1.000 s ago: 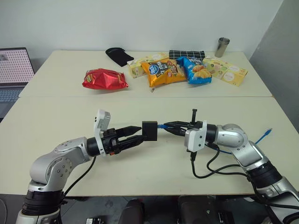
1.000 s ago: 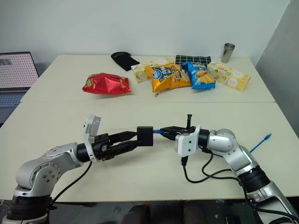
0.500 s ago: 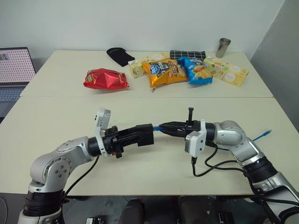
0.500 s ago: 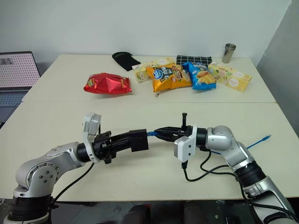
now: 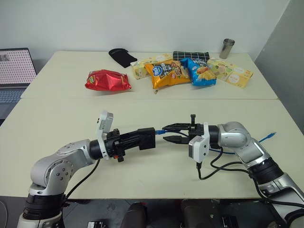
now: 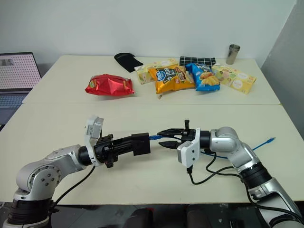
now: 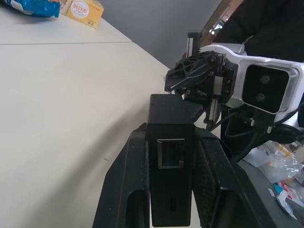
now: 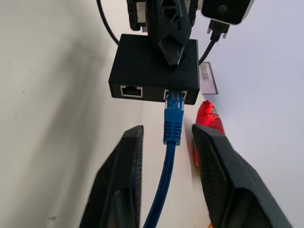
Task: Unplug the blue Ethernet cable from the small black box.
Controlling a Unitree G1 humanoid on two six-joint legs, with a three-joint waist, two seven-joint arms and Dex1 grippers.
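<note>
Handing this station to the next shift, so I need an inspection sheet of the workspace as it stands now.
Surface: pale table, two tops butted together.
Job's things: small black box with blue Ethernet cable plugged in.
Clutter: red snack bag, orange bag, blue bag, two cartons, black cloth, checked pouch, metal cup along the far side.
Grippers: left gripper shut on the box; right gripper open, cable between its fingers.
Cables: black robot cable looping on the table.
Surroundings: laptop at left; white wall.

No text is readable. The orange crinkled snack bag (image 5: 164, 73) and the blue snack bag (image 5: 201, 71) carry printed labels, too small to read.
</note>
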